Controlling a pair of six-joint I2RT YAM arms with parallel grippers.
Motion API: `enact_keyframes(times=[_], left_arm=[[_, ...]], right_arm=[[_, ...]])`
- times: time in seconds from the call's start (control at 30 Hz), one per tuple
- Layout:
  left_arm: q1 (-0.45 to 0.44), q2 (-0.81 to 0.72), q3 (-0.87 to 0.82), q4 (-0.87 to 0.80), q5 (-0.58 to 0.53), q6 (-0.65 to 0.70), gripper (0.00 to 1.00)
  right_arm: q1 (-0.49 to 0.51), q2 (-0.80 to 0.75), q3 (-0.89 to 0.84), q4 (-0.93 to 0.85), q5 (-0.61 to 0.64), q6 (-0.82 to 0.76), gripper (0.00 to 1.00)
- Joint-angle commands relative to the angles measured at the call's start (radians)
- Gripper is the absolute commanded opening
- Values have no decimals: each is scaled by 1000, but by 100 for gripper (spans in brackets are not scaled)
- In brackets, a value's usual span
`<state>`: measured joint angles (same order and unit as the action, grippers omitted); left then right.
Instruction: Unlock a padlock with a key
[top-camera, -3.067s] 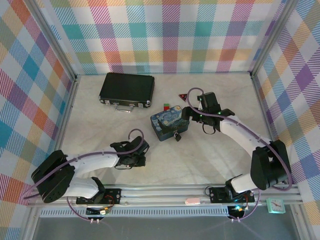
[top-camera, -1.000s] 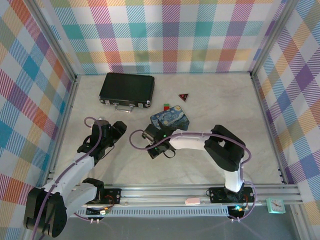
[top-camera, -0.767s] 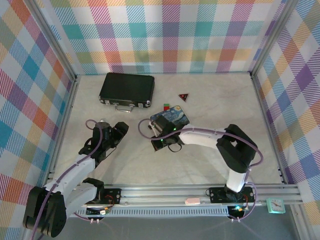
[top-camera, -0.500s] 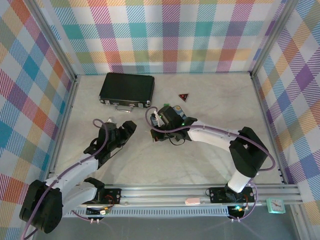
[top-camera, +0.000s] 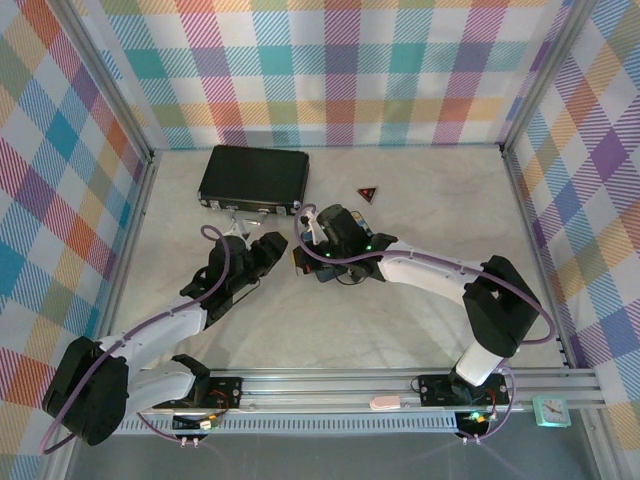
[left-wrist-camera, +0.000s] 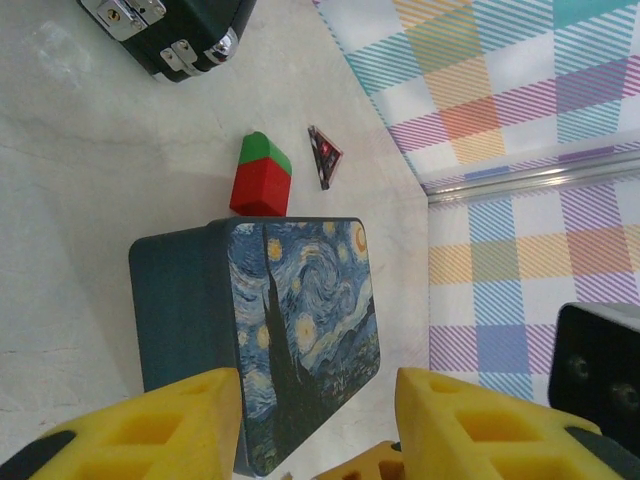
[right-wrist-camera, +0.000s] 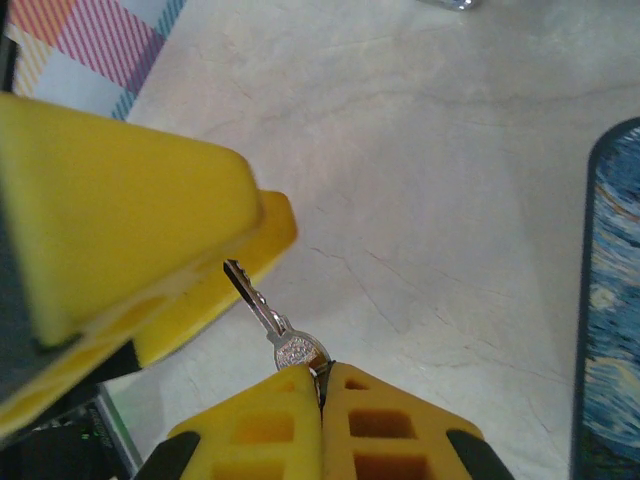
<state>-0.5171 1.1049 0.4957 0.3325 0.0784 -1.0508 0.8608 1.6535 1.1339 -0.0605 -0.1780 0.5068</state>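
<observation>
My right gripper (right-wrist-camera: 322, 375) is shut on the round head of the small silvery key (right-wrist-camera: 283, 345), whose blade points up and left. The blade tip lies close to a yellow finger (right-wrist-camera: 130, 200) of the left gripper. My left gripper (left-wrist-camera: 318, 382) is open and faces the blue swirly-painted tin (left-wrist-camera: 300, 320) just ahead. A yellow fingertip (left-wrist-camera: 370, 465) of the right gripper pokes in between its fingers from below. In the top view the left gripper (top-camera: 272, 248) and right gripper (top-camera: 303, 256) meet near the table's middle. The padlock is hidden.
A black briefcase (top-camera: 252, 178) lies at the back left. A red-and-green block (left-wrist-camera: 260, 178) and a small dark triangle (top-camera: 367, 195) sit just behind the tin. The tin's edge (right-wrist-camera: 612, 300) is at the right of the right wrist view. Bare marble floor (top-camera: 330, 310) lies in front.
My left gripper has moved up and right toward the tin, and its jaws have widened. The right gripper, now holding the key, has swung back over the tin to meet it.
</observation>
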Motion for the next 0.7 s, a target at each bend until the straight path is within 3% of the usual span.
enact_keyframes(times=[0.0, 0.53, 0.67], left_arm=[[-10, 9, 24, 39, -22, 18, 41], [-12, -36, 39, -30, -74, 54, 0], [-13, -62, 52, -53, -92, 109, 0]], right_arm=[[-13, -29, -3, 72, -58, 38, 0], [-61, -44, -51, 164, -136, 89, 1], [-91, -94, -101, 226, -139, 74, 32]])
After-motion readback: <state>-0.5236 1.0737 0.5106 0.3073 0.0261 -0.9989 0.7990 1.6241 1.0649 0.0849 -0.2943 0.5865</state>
